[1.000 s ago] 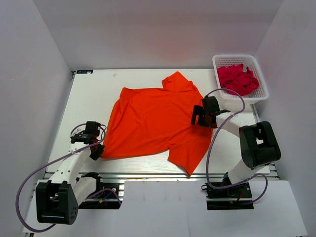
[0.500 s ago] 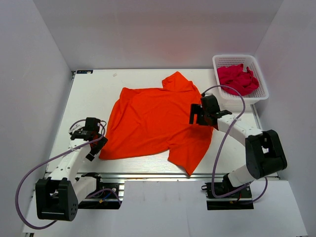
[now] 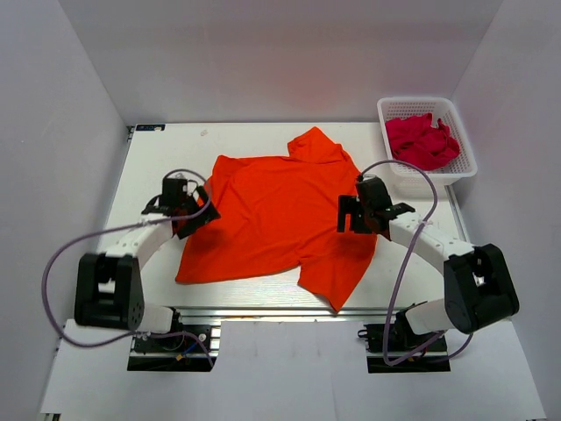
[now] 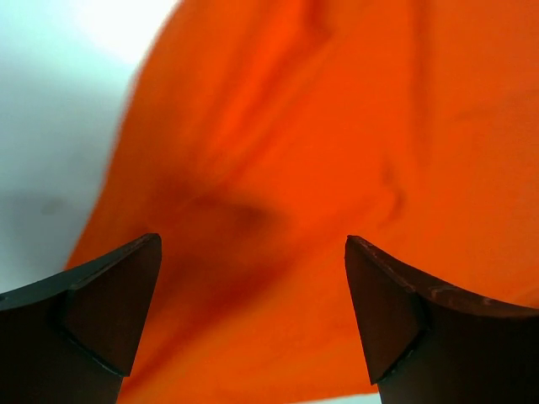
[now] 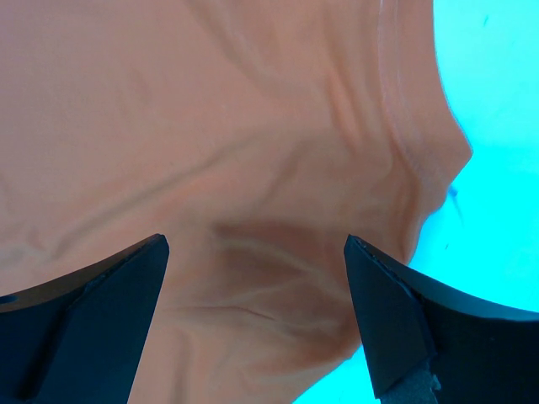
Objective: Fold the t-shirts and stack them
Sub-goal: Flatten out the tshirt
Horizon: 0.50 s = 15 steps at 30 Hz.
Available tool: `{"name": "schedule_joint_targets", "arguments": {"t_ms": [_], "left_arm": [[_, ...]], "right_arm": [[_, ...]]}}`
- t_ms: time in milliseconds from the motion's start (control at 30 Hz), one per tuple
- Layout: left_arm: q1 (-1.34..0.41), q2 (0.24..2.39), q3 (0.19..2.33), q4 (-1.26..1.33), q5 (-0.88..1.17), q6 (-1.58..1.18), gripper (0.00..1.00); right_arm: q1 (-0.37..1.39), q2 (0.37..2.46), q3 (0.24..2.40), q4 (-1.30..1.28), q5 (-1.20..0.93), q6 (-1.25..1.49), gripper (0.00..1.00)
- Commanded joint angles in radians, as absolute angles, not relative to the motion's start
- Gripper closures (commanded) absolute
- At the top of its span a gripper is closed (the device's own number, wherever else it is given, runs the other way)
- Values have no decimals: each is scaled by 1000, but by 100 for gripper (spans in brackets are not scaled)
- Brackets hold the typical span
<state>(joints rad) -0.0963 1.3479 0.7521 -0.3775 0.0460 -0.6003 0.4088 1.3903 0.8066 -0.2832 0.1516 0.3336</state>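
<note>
Since one second ago, the orange t-shirt has barely shifted. The left gripper has swung from the shirt's near-left corner up to its left edge, by the hem. The right gripper has only nudged along the right side.

Shirt: spread nearly flat mid-table, collar end towards the right, one sleeve bunched at the far edge, the other trailing to the near right. Not yet folded.

Left wrist view: both fingers stand wide apart with orange cloth beneath and bare table to one side; nothing is clamped. Contact with the cloth cannot be told.

Right wrist view: fingers likewise apart over wrinkled fabric close to the shirt's right edge; nothing is held.

Judgement: the grippers sit on opposite ends at roughly matching height, probably to take paired grips for a lengthwise fold or to smooth the cloth first.

Far right: white basket holding crumpled pink shirts, well apart from the orange one and waiting their turn.
</note>
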Motion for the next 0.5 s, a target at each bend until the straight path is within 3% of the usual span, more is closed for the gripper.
{"name": "schedule_joint_targets", "arguments": {"t_ms": [0, 333, 467], "left_arm": [[-124, 1478, 834, -232, 161, -503, 0], [-127, 1828, 1096, -267, 141, -494, 0], [-127, 1956, 1242, -401, 9, -528, 0]], "right_arm": [[408, 1428, 793, -273, 132, 367, 9], [373, 1696, 962, -322, 231, 400, 9], [330, 1833, 1066, -373, 282, 413, 9]]}}
